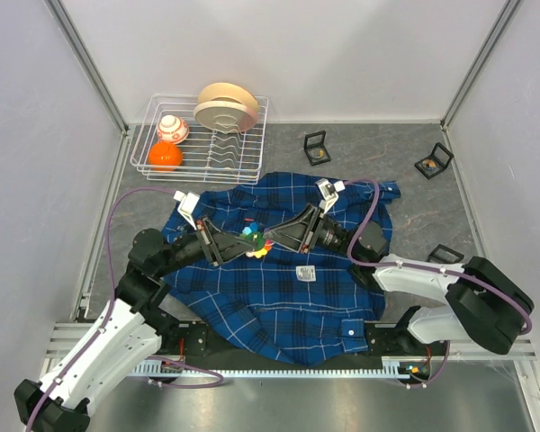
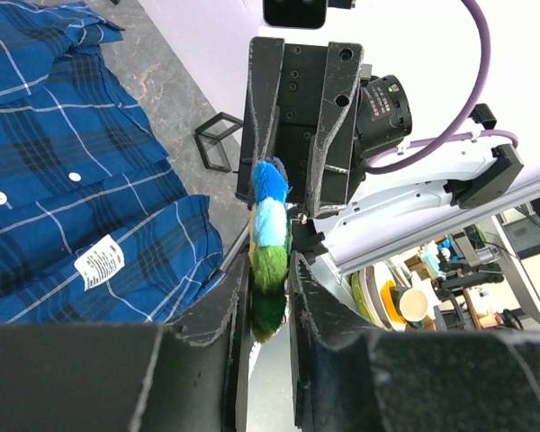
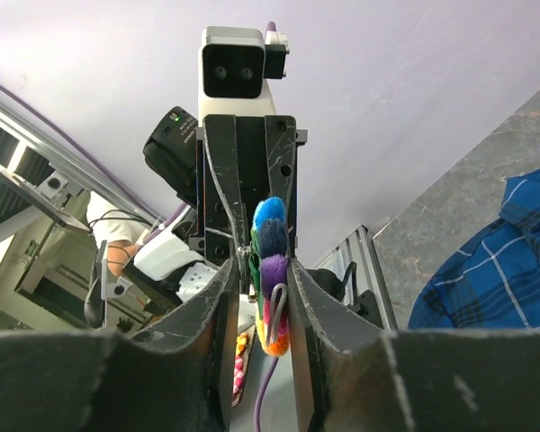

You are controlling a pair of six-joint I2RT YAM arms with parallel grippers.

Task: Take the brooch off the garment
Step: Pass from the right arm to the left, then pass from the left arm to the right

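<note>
**Brooch caught between my two grippers, above the shirt**

My left gripper (image 2: 270, 266) is clenched on the brooch (image 2: 270, 216), a string of fuzzy pom-poms. They are blue, pale blue and green on the side my left wrist camera sees. The pom-poms fill the gap between my left fingers (image 2: 207, 360), touching both.

My right gripper (image 3: 263, 270) meets it nose to nose and straddles the same brooch from the other end. There the colours are blue, purple, pink and orange. Its jaws stand slackened: from the left wrist, the fluff lies against one right finger with a gap to the other.

The brooch hangs in the air between the two grippers, apart from the cloth. Beneath them the dark-blue plaid shirt (image 1: 279, 297) lies rumpled on the grey table (image 1: 378, 153), a white label (image 1: 304, 273) showing on it.

At the far left of the table stands a white wire dish rack (image 1: 207, 173). It holds beige plates (image 1: 227, 106), an orange bowl (image 1: 165, 155) and a white bowl with orange markings (image 1: 172, 129). Small black frames (image 1: 316, 147) sit on the table past the shirt and to its right.
</note>
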